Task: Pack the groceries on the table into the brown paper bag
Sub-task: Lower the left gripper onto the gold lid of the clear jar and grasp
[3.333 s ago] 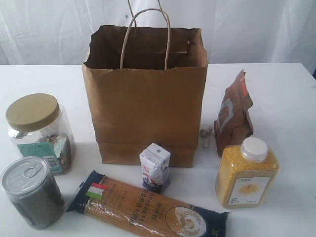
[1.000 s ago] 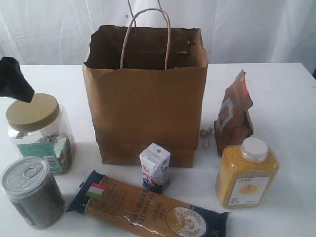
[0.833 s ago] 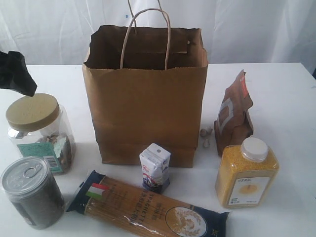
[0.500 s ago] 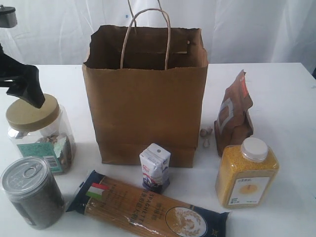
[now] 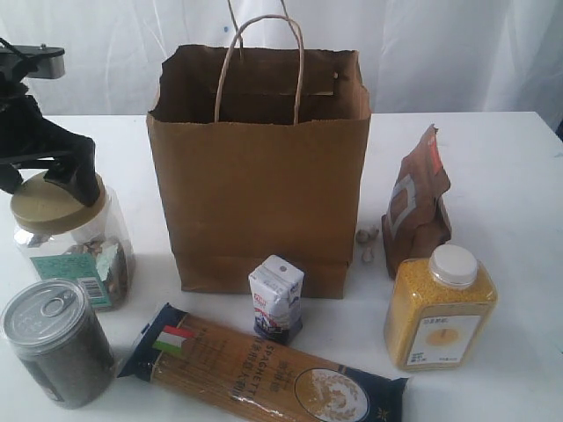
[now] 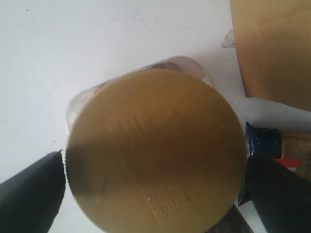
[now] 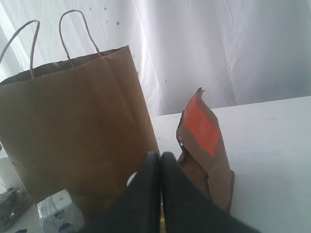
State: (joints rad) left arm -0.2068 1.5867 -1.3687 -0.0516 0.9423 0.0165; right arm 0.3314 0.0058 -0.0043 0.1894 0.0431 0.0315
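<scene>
While our right gripper (image 7: 160,155) sits pinched shut and empty, our left gripper (image 5: 44,183) spreads wide astride the olive-gold lid (image 6: 146,126) of the clear jar (image 5: 75,251).

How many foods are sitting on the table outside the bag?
6: jar and tin can left of the bag, carton and spaghetti packet in front, pouch and yellow-grain bottle on its right. The bag's inside is hidden.

Around one brown paper bag (image 5: 264,176): one jar (image 5: 79,255), one tin can (image 5: 57,343), one spaghetti packet (image 5: 264,369), one carton (image 5: 276,299), one bottle (image 5: 440,316), one pouch (image 5: 418,207).
</scene>
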